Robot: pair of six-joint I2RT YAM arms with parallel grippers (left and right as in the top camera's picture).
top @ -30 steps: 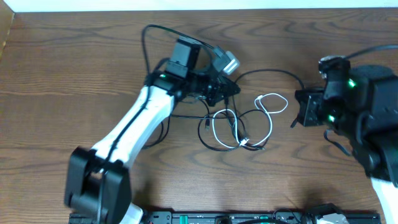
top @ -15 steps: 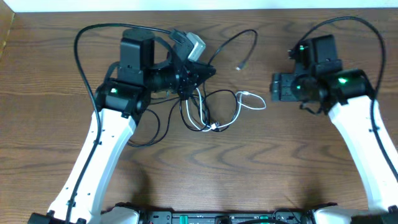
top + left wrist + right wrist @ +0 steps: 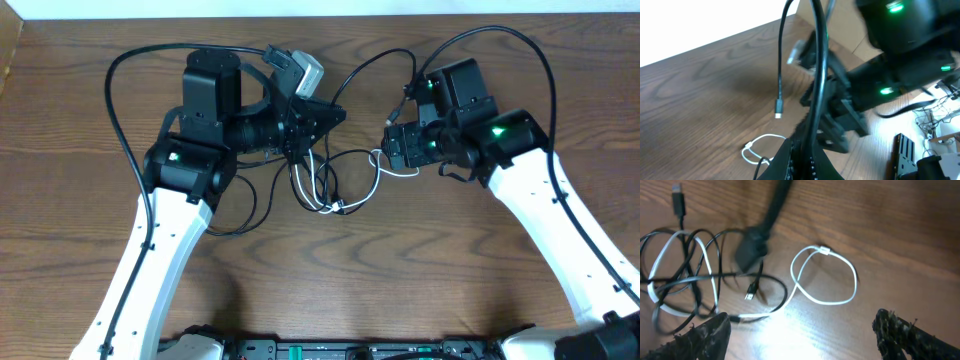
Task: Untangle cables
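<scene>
My left gripper (image 3: pixel 335 114) is shut on a long black cable (image 3: pixel 375 62) that arcs up from it and ends in a small plug (image 3: pixel 405 92). In the left wrist view the jaws (image 3: pixel 809 150) pinch that cable (image 3: pixel 819 65), and its plug (image 3: pixel 778 108) hangs above the wood. Below the left gripper, the other black cables lie in a tangle (image 3: pixel 325 185) with the white cable woven through. The white cable's free loop (image 3: pixel 398 168) lies to the right. My right gripper (image 3: pixel 388 150) hangs open just over that loop (image 3: pixel 825 275), its fingertips (image 3: pixel 705 335) wide apart and holding nothing.
The wooden table (image 3: pixel 450 290) carries everything. Thick black arm wires (image 3: pixel 545 60) loop over the left arm (image 3: pixel 120 90) and the right arm. A dark equipment rail (image 3: pixel 350 350) runs along the front edge.
My right arm has swung left and down toward the white loop, with its jaws now open. The left gripper has kept hold of the black cable and risen well up.
</scene>
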